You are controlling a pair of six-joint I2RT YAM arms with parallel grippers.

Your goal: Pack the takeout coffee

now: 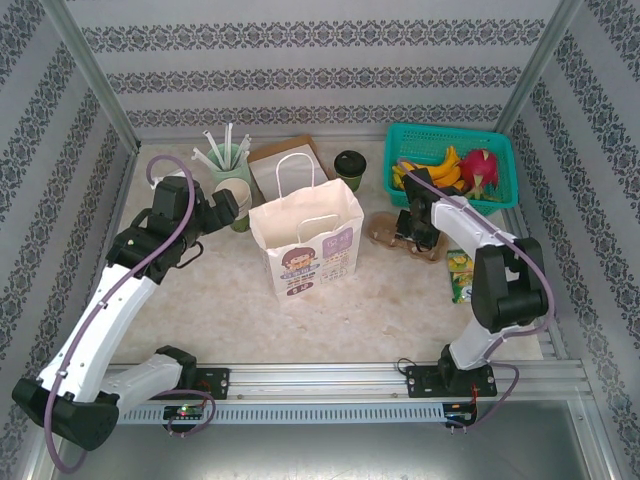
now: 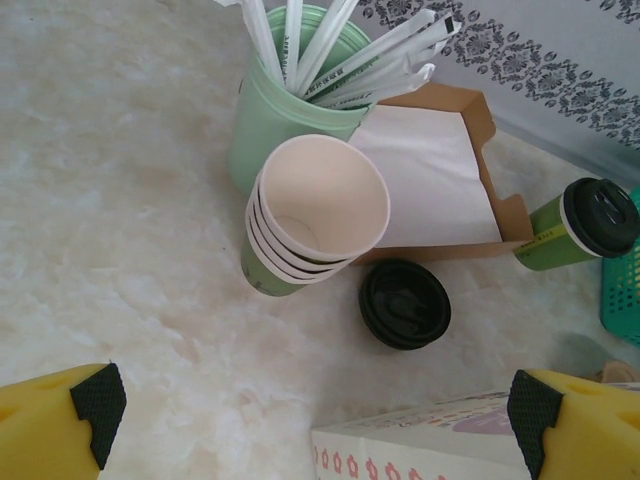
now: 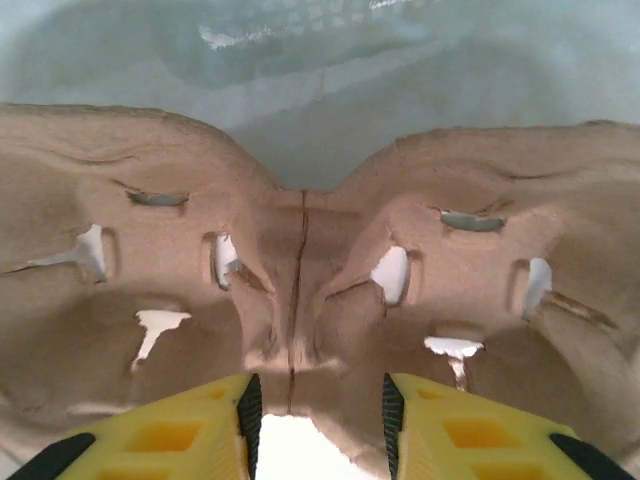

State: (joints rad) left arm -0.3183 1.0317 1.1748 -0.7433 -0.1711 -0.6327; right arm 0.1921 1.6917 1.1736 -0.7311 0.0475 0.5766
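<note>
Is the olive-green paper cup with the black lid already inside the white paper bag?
No; the lidded cup stands on the table behind the bag.

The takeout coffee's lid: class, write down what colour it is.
Black lid on the olive-green takeout coffee; clearest in the left wrist view.

- One olive-green paper cup with black plastic lid [image 2: 575, 225].
- Four lidless cream-rimmed paper cups [image 2: 315, 215], stacked.
- One loose round black plastic lid [image 2: 404, 303].
- One mint-green straw holder [image 2: 270, 110].
- One white paper bag [image 1: 306, 240].
- One teal plastic basket [image 1: 452, 129].
- And one brown pulp cup carrier [image 3: 300, 270].
</note>
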